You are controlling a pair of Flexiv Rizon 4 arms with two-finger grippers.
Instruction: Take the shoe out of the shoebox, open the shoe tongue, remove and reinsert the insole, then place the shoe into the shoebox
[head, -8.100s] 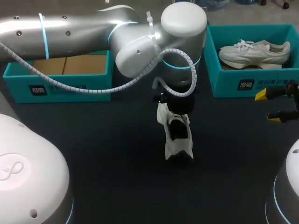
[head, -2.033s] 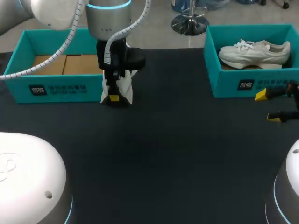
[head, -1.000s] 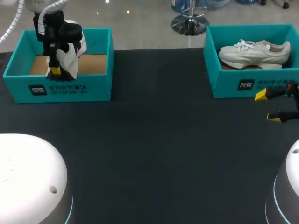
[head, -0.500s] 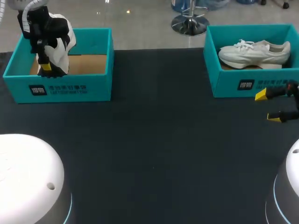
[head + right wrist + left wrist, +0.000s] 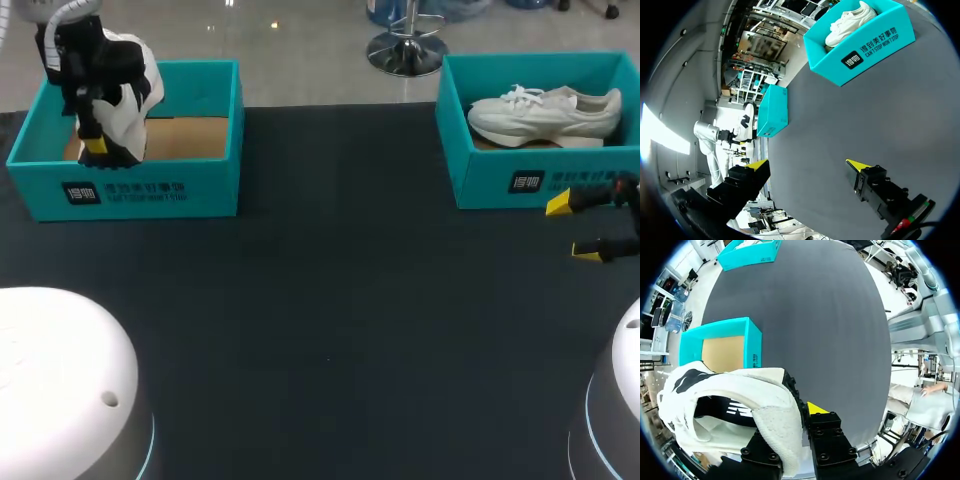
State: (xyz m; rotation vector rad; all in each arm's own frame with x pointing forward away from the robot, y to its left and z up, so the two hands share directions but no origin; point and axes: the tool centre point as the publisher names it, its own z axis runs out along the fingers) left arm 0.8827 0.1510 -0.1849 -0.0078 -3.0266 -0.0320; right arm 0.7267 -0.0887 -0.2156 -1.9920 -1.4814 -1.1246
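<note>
At the left, the left hand (image 5: 95, 135) was clenched on the white shoe (image 5: 132, 98), which hung about level over the left end of the teal shoebox (image 5: 150, 190). The placing would go best by keeping the shoe level, centring it between the walls, and letting go only once the sole rested. At the right, the right hand (image 5: 578, 228) hung released above the desk (image 5: 330, 330)

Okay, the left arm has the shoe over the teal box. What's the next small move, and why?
Probably lower it straight down. The left end effector grips the white shoe about level over the left shoebox, and its cardboard floor looks bare beneath.
</note>
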